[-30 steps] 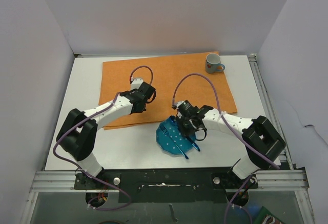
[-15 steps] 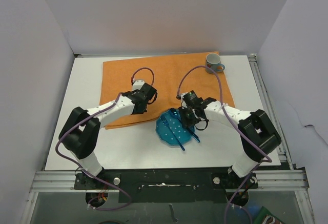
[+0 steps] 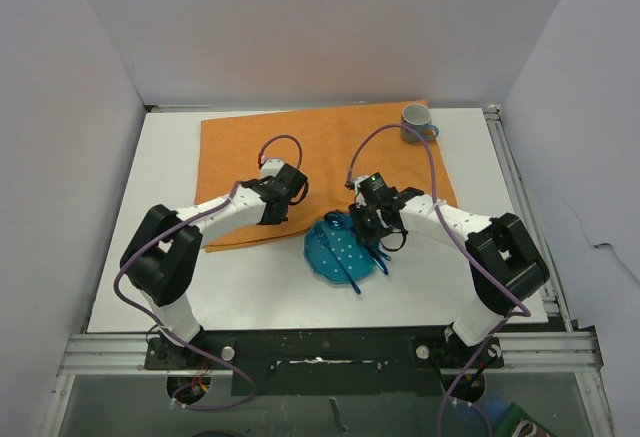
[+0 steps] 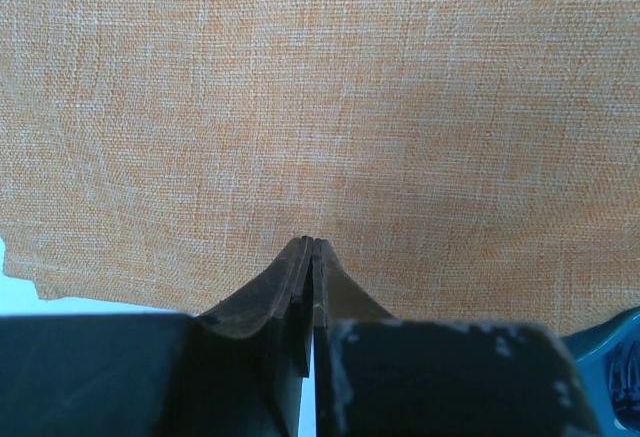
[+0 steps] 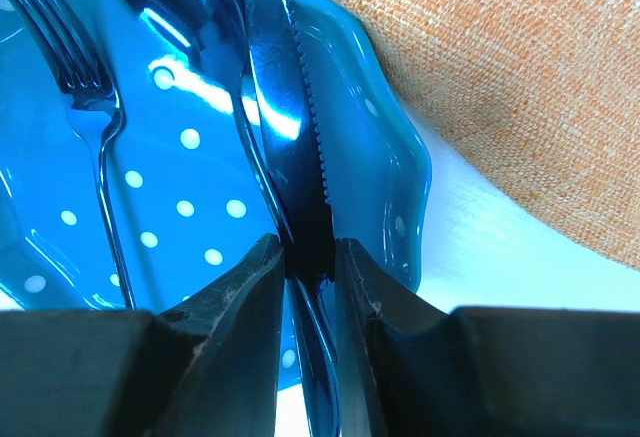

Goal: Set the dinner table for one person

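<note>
1. The white dinner table [image 3: 250,282] fills the middle of the top view, from the arm bases up to the back wall.
2. An orange cloth [image 3: 320,142] covers its upper centre.
3. A blue plate with white dots [image 3: 325,255] sits at the centre of the frame, touching the cloth's lower edge.
4. The left gripper [image 4: 313,245] is over the cloth, its fingers pressed together.
5. The right gripper [image 5: 305,255] is clamped on a dark blue serrated knife [image 5: 290,87] over the plate.
6. A grey mug [image 3: 416,122] stands upright at the cloth's upper right corner.
7. A blue fork [image 5: 88,77] lies on the plate.
</note>
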`<state>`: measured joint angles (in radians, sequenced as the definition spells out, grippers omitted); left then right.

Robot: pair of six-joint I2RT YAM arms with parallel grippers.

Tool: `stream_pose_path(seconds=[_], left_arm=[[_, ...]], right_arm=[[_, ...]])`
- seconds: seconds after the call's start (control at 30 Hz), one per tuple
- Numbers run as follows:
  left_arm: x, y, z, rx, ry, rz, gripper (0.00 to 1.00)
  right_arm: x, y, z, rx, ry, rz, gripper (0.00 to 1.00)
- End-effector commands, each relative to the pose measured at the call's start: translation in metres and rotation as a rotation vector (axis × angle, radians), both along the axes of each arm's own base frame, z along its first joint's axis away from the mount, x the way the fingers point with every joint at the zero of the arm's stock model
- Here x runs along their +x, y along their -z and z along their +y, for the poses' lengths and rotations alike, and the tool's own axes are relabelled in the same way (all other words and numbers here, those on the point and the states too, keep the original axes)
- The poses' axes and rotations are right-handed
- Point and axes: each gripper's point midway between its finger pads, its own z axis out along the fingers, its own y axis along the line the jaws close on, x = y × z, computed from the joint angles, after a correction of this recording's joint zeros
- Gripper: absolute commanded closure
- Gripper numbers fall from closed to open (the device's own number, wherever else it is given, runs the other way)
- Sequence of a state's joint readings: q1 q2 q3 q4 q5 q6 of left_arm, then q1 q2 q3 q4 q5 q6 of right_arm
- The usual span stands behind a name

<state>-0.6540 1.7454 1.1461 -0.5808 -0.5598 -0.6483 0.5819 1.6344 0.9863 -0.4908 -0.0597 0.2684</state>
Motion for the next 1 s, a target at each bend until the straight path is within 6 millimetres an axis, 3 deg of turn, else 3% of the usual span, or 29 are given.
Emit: stream_pose_path(seconds=[0.0, 0.23, 0.4, 0.97], left_arm=[[0.011, -0.017, -0.016, -0.058, 0.003, -0.059, 0.98], [0.014, -0.025, -0.02, -0.057, 0.006, -0.068, 0.98], [0.012, -0.021, -0.019, -0.048, 0.005, -0.06, 0.98], [0.013, -0.009, -0.022, -0.034, 0.012, -0.035, 0.98]], right_arm=[[0.02, -0.024, 0.007, 0.048, 0.024, -0.094, 1.0], [0.038, -0.071, 0.011, 0.085, 0.027, -0.177, 1.0], [0.052, -0.093, 0.01, 0.1, 0.035, -0.222, 1.0], [0.059, -0.085, 0.001, 0.109, 0.059, -0.2, 1.0]])
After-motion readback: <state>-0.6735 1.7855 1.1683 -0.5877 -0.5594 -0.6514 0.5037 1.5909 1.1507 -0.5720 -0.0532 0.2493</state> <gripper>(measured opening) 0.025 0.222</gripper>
